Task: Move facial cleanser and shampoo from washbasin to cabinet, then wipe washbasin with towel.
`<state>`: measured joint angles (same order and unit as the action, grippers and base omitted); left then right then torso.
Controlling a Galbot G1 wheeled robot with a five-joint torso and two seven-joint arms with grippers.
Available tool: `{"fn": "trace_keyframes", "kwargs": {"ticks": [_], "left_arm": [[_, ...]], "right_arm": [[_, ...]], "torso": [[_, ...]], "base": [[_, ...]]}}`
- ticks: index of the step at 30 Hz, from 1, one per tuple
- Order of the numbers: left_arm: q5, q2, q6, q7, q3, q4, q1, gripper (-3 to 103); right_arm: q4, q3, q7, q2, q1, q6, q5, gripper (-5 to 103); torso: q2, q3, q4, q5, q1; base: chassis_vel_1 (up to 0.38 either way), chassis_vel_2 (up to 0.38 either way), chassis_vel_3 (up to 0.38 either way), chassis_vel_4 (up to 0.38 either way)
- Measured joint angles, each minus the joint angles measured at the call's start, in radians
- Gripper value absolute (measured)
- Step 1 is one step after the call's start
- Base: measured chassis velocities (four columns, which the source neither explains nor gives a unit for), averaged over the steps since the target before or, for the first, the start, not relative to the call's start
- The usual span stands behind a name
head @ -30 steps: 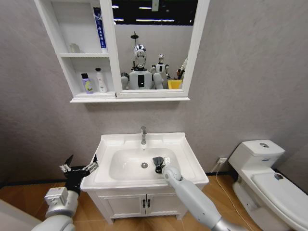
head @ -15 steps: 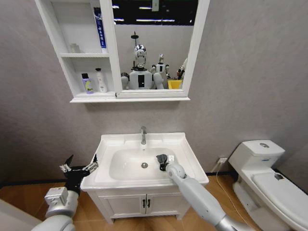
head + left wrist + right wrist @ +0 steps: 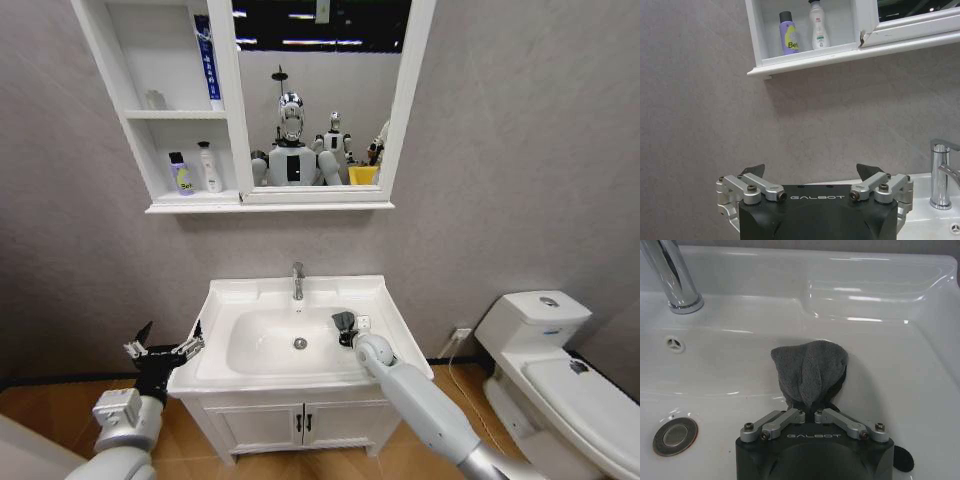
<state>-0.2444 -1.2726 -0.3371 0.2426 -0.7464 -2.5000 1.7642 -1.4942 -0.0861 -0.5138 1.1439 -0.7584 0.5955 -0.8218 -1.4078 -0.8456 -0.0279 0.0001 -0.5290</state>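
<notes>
Right gripper (image 3: 811, 410) clamps towel (image 3: 809, 371) on basin (image 3: 395, 345) bowl wall, both bottles (image 3: 196, 170) already shelved in cabinet (image 3: 150, 120); wiping remains, left gripper (image 3: 812, 176) open, idle.

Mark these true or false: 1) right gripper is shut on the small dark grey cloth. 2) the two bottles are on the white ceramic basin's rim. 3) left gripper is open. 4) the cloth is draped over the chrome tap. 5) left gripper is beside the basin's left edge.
1) True: the right gripper is shut on the small dark grey towel.
2) False: the purple bottle and the white bottle stand on the white wall cabinet's lowest shelf.
3) True: the left gripper is open.
4) False: the towel is against the white ceramic washbasin's bowl, apart from the chrome tap.
5) True.
</notes>
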Motion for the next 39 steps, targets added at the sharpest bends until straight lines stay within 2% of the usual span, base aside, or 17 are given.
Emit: {"fn": "trace_keyframes", "kwargs": {"ticks": [7, 17, 20, 21, 23, 24, 26, 28, 30, 31, 35, 37, 39], "left_arm": [[0.0, 0.0, 0.0, 0.0, 0.0, 0.0, 0.0, 100], [0.0, 0.0, 0.0, 0.0, 0.0, 0.0, 0.0, 100], [0.0, 0.0, 0.0, 0.0, 0.0, 0.0, 0.0, 100], [0.0, 0.0, 0.0, 0.0, 0.0, 0.0, 0.0, 100], [0.0, 0.0, 0.0, 0.0, 0.0, 0.0, 0.0, 100], [0.0, 0.0, 0.0, 0.0, 0.0, 0.0, 0.0, 100], [0.0, 0.0, 0.0, 0.0, 0.0, 0.0, 0.0, 100], [0.0, 0.0, 0.0, 0.0, 0.0, 0.0, 0.0, 100], [0.0, 0.0, 0.0, 0.0, 0.0, 0.0, 0.0, 100], [0.0, 0.0, 0.0, 0.0, 0.0, 0.0, 0.0, 100], [0.0, 0.0, 0.0, 0.0, 0.0, 0.0, 0.0, 100], [0.0, 0.0, 0.0, 0.0, 0.0, 0.0, 0.0, 100], [0.0, 0.0, 0.0, 0.0, 0.0, 0.0, 0.0, 100]], "right_arm": [[-0.025, -0.008, 0.001, -0.023, 0.029, -0.003, 0.037, 3], [-0.012, 0.061, 0.034, -0.074, 0.076, -0.022, 0.068, 3], [0.04, 0.096, 0.151, -0.109, 0.089, -0.087, 0.126, 3], [0.04, 0.096, 0.151, -0.109, 0.089, -0.087, 0.126, 3], [0.081, 0.11, 0.26, -0.137, 0.095, -0.147, 0.195, 3], [0.081, 0.11, 0.26, -0.137, 0.095, -0.147, 0.195, 3], [0.12, 0.122, 0.324, -0.151, 0.102, -0.183, 0.245, 0], [0.128, 0.125, 0.328, -0.151, 0.104, -0.187, 0.248, 4], [0.141, 0.129, 0.327, -0.149, 0.106, -0.189, 0.248, 14], [0.141, 0.129, 0.327, -0.149, 0.106, -0.189, 0.248, 14], [0.168, 0.13, 0.32, -0.139, 0.111, -0.195, 0.235, 36], [0.176, 0.13, 0.324, -0.136, 0.114, -0.201, 0.234, 36], [0.189, 0.129, 0.331, -0.131, 0.118, -0.212, 0.233, 47]], "torso": [[0.0, 0.0, 0.0002, 0.0001, 0.0], [0.0, 0.0, 0.0003, 0.0001, 0.0], [0.0, 0.0, 0.0003, 0.0002, 0.0], [0.0, 0.0, 0.0003, 0.0002, 0.0], [0.0, 0.0, 0.0001, 0.0002, 0.0], [0.0, 0.0, 0.0001, 0.0002, 0.0], [0.0, 0.0, -0.0001, 0.0002, 0.0], [0.0, 0.0, 0.0001, 0.0002, 0.0], [0.0, 0.0, 0.0004, 0.0002, 0.0], [0.0, 0.0, 0.0004, 0.0002, 0.0], [0.0, 0.0, 0.0003, 0.0001, 0.0], [0.0, 0.0, 0.0003, 0.0001, 0.0], [0.0, 0.0, 0.0003, 0.0, 0.0]], "base": [[0.0, 0.0, 0.0, 0.0], [0.0, 0.0, 0.0, 0.0], [0.0, 0.0, 0.0, 0.0], [0.0, 0.0, 0.0, 0.0], [0.0, 0.0, 0.0, 0.0], [0.0, 0.0, 0.0, 0.0], [0.0, 0.0, 0.0, 0.0], [0.0, 0.0, 0.0, 0.0], [0.0, 0.0, 0.0, 0.0], [0.0, 0.0, 0.0, 0.0], [0.0, 0.0, 0.0, 0.0], [0.0, 0.0, 0.0, 0.0], [0.0, 0.0, 0.0, 0.0]]}}
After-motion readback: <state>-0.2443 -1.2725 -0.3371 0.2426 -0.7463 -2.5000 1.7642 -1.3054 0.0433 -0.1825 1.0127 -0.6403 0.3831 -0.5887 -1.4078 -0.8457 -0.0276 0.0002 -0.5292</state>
